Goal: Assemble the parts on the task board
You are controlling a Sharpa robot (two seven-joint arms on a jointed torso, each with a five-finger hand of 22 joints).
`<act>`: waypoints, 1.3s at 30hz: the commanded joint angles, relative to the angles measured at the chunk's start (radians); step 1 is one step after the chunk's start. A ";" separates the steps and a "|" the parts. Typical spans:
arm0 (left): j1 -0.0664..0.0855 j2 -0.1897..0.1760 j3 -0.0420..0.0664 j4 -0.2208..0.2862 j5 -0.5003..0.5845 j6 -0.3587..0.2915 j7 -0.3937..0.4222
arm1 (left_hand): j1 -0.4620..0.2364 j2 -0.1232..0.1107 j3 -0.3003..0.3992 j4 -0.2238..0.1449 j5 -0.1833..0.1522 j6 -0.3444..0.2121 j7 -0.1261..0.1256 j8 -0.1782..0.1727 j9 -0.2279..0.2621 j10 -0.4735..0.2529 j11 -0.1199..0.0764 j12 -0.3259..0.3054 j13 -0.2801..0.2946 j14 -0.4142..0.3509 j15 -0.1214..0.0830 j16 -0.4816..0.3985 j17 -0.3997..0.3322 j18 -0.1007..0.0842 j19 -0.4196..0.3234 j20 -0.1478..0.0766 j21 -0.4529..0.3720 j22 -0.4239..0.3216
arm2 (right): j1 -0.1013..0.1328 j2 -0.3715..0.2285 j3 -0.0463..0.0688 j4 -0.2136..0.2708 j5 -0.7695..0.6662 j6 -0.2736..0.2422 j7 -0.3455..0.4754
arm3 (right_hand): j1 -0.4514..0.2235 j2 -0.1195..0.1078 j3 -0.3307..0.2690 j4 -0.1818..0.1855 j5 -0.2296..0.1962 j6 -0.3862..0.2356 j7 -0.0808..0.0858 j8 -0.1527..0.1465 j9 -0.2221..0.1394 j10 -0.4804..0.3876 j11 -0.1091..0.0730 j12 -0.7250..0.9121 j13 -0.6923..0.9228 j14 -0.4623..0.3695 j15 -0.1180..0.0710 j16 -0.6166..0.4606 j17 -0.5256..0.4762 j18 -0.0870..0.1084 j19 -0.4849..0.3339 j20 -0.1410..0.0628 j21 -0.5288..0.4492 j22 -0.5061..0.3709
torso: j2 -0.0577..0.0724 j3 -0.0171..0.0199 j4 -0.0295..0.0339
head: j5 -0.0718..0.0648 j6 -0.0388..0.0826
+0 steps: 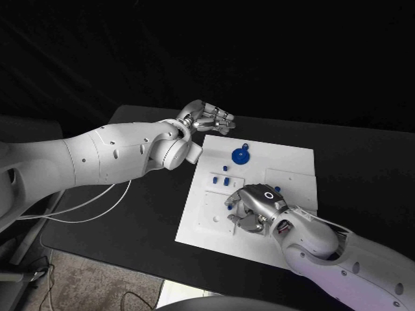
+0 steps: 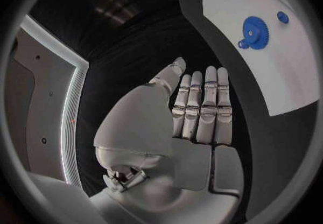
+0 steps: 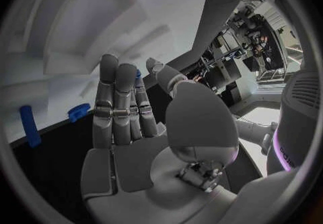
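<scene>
The white task board [image 1: 292, 170] lies in the middle of the black table. A blue gear [image 1: 240, 155] lies near its far left corner, also in the left wrist view [image 2: 255, 31]. Small blue parts [image 1: 222, 176] stand in the board's left half. My right hand [image 1: 254, 208] hovers low over the board's near middle. A small blue part [image 3: 139, 74] shows between its thumb tip and fingers, not pinched; the same blue part [image 1: 231, 201] sits at the hand's left edge. My left hand [image 1: 207, 118] is over the table just past the board's far left corner, fingers straight, holding nothing [image 2: 198, 111].
Recessed slots and raised blocks cover the board [image 3: 101, 25]. Two more blue parts [image 3: 28, 124] stand along the board's edge in the right wrist view. A white cable [image 1: 95, 207] runs over the table's left side. The table's front edge [image 1: 105, 256] lies near the board.
</scene>
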 commanded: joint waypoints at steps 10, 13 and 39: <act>0.001 -0.001 0.001 -0.006 0.005 0.020 0.004 | 0.000 0.006 -0.006 0.002 0.003 -0.005 0.007 -0.005 0.000 -0.009 0.002 -0.001 -0.001 -0.005 0.001 -0.003 -0.002 -0.001 0.008 -0.001 0.006 -0.003 | 0.002 -0.103 0.102 0.110 0.080 -0.042 0.008 | 0.016 -0.013 0.043 0.007 0.002 -0.004 -0.001 -0.003 -0.001 0.017 -0.004 0.002 0.001 0.003 0.002 0.021 -0.006 0.005 0.033 0.001 0.017 -0.003 | -0.001 0.0007 -0.0026 | -0.049 0.028; 0.001 -0.002 0.001 -0.008 0.005 0.020 0.005 | 0.000 0.006 -0.006 0.002 0.003 -0.005 0.007 -0.005 0.000 -0.009 0.002 -0.001 -0.001 -0.005 0.001 -0.003 -0.002 -0.001 0.008 -0.001 0.006 -0.003 | 0.011 -0.135 0.137 0.128 0.102 -0.004 0.008 | 0.017 -0.014 0.048 0.005 0.013 -0.008 -0.002 -0.003 -0.001 0.018 -0.004 0.002 0.001 0.004 0.002 0.027 -0.002 0.002 0.032 0.000 0.026 0.004 | -0.002 0.0004 -0.0039 | -0.061 0.035; 0.001 -0.005 0.000 -0.015 0.005 0.032 0.006 | 0.001 0.007 -0.006 0.001 0.004 -0.004 0.006 -0.005 0.001 -0.009 0.002 -0.001 -0.001 -0.005 0.001 -0.003 -0.002 0.000 0.008 -0.001 0.006 -0.004 | 0.067 -0.240 0.191 0.076 0.065 0.293 -0.053 | 0.058 -0.004 -0.173 0.074 -0.059 -0.075 -0.009 -0.003 -0.003 -0.044 0.009 0.003 0.001 -0.017 0.015 0.032 -0.013 -0.005 0.027 0.013 -0.006 -0.026 | -0.001 -0.0006 -0.0012 | -0.108 0.053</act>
